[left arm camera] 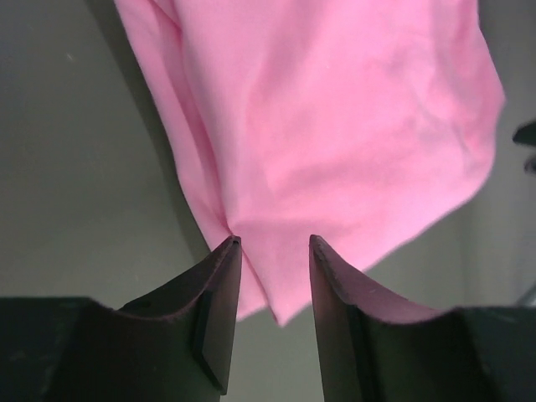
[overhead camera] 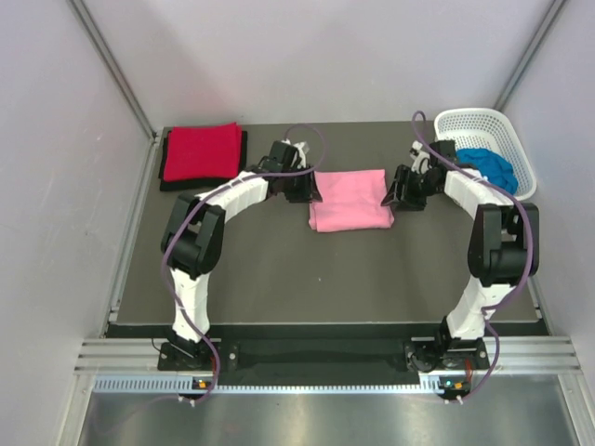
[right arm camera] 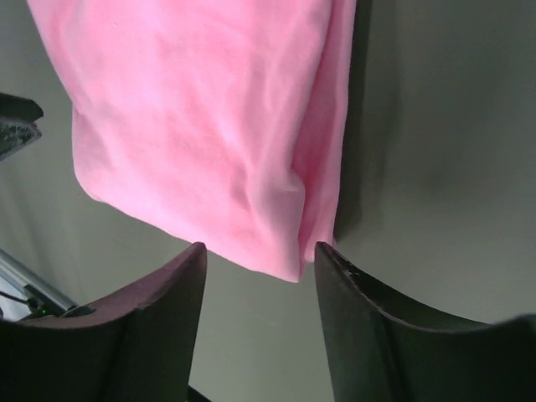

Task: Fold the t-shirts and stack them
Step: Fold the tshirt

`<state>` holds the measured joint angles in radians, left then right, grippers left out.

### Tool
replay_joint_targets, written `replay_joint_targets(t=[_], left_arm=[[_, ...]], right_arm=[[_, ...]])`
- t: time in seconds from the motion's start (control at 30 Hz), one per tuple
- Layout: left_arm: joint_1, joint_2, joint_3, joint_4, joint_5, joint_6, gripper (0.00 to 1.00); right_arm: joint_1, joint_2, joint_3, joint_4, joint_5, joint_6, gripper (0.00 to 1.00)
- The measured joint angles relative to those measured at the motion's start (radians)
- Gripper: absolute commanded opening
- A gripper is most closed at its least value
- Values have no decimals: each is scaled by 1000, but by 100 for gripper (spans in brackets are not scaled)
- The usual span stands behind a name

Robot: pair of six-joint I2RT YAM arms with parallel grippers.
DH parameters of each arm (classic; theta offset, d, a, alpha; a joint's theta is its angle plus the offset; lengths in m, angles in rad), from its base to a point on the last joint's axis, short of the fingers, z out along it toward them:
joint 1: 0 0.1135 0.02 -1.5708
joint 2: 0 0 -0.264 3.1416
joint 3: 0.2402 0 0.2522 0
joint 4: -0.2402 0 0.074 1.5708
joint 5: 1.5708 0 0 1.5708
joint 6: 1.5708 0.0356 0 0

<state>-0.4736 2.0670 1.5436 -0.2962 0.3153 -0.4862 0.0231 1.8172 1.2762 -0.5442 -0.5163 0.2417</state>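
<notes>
1. I am looking at the pink t-shirt (overhead camera: pixel 349 200) lying folded flat on the bench (overhead camera: pixel 279 279), directly between my two sets of fingers.
2. My left fingers (left arm camera: pixel 219 285) are standing apart, unclamped, with one corner of the shirt lying in the gap between their tips.
3. My right fingers (right arm camera: pixel 172 306) are likewise spread, gripping nothing, with the opposite corner sitting just ahead of their gap.
4. I am judging the cloth light, limp and layered. It is likely to sag and come unfolded unless both ends rise together.
5. I am favouring a pinch on each thick folded edge, catching every layer, before carrying it toward the red t-shirt (overhead camera: pixel 200 151).
</notes>
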Motion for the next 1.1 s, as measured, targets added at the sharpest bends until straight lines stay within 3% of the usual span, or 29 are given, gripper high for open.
replay_joint_targets(t=[0.17,0.43,0.63,0.67,0.73,0.8,0.83,0.87,0.93,1.1], left_arm=[[0,-90,-112,36,74,-2,46],[0,-84,-196,70,134,-5,50],[1,-26,-205,134,177,-16,48],[1,-16,-209,140,181,-18,45],[3,-6,-211,148,193,-27,26],[3,0,-211,151,194,-28,2],[3,2,-211,153,193,-32,0],[3,4,-211,154,193,-29,0],[2,4,-211,154,189,-27,0],[1,3,-211,150,177,-27,0]], right_arm=[[0,-3,17,-34,1,-38,62],[-6,93,47,-71,-36,-95,65],[-7,119,25,-39,-76,-99,58],[-7,119,14,-31,-77,-97,55],[-7,119,-21,-2,-78,-89,51],[-14,117,-47,17,-100,-76,37],[-21,116,-61,37,-104,-71,29],[-27,116,-74,50,-109,-63,12],[-40,115,-99,71,-129,-44,1],[-48,81,-144,113,-130,-19,0]])
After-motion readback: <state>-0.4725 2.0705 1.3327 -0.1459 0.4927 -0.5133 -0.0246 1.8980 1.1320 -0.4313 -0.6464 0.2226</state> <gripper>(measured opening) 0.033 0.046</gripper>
